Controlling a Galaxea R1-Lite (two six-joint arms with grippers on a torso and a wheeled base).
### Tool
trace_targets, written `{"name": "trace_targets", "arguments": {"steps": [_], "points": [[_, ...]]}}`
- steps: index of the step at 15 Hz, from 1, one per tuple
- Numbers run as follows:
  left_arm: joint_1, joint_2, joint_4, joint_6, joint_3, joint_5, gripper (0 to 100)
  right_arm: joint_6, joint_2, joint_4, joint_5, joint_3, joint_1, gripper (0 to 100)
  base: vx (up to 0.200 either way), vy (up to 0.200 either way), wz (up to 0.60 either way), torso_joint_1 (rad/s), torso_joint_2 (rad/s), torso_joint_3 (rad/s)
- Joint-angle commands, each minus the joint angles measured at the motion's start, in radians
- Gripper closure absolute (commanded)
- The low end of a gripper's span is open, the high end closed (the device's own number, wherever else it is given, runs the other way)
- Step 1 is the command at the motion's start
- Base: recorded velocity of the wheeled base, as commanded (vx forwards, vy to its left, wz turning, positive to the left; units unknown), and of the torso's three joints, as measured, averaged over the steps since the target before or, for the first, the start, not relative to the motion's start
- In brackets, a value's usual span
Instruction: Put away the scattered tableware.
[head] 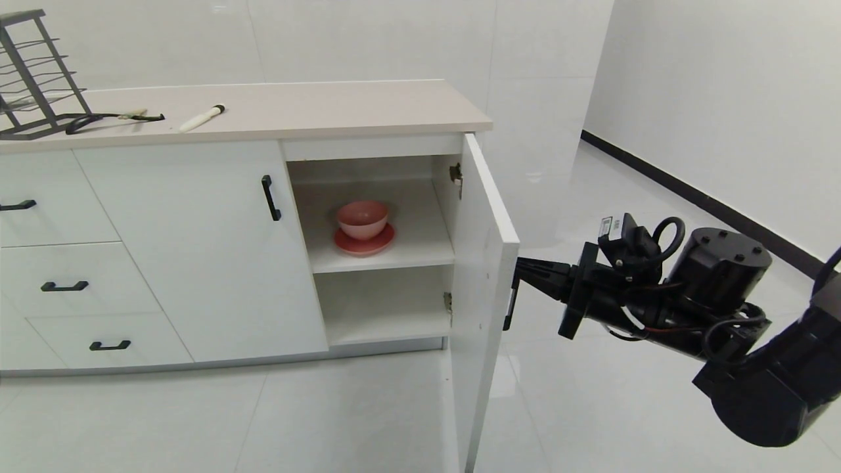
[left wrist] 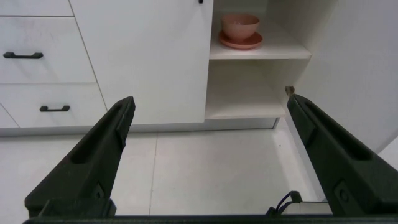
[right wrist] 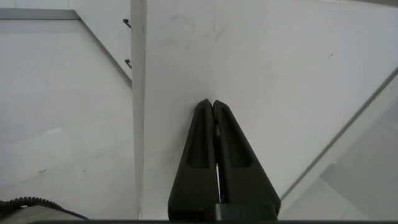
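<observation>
A pink bowl (head: 362, 219) sits on a pink plate (head: 363, 243) on the upper shelf of the open cabinet; both also appear in the left wrist view, bowl (left wrist: 240, 26) on plate (left wrist: 240, 42). The cabinet door (head: 483, 276) stands swung out. My right gripper (head: 520, 267) is shut, its tips against the door's outer face (right wrist: 261, 74), just above the black door handle (head: 509, 305). In its own wrist view the right gripper (right wrist: 212, 103) holds nothing between its fingers. My left gripper (left wrist: 210, 99) is open, low in front of the cabinet, with nothing in it.
On the countertop (head: 315, 108) lie a white-handled utensil (head: 202, 118) and a black-handled utensil (head: 112, 118), next to a dark wire rack (head: 33, 72). Drawers (head: 62, 286) and a shut door (head: 197, 249) are left of the opening. The lower shelf (head: 384, 318) is bare.
</observation>
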Motion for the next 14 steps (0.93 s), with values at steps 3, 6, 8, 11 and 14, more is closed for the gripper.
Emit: {"name": "trace_targets", "arguments": {"steps": [3,6,8,11,14], "points": [[0.001,0.000,0.000,0.000,0.000,0.001,0,0.001,0.010,0.000,-0.008,-0.020,0.012,100,0.000,0.000,0.00,0.000,0.00,0.000],[0.001,0.000,0.001,0.000,0.000,0.000,0,0.003,0.025,0.000,-0.010,-0.056,0.051,100,0.000,0.000,0.00,0.000,0.00,0.000],[0.001,0.000,0.001,0.000,0.000,0.000,0,0.008,0.061,0.000,-0.013,-0.095,0.094,100,0.000,0.000,0.00,0.000,0.00,0.000],[0.001,0.000,0.000,0.000,0.000,0.000,0,0.018,0.127,0.000,-0.047,-0.176,0.128,100,0.000,0.000,0.00,0.000,0.00,0.000],[0.001,0.000,0.001,0.000,0.000,0.000,0,0.041,0.197,-0.003,-0.076,-0.308,0.160,100,0.000,0.000,0.00,0.000,0.00,0.000]]}}
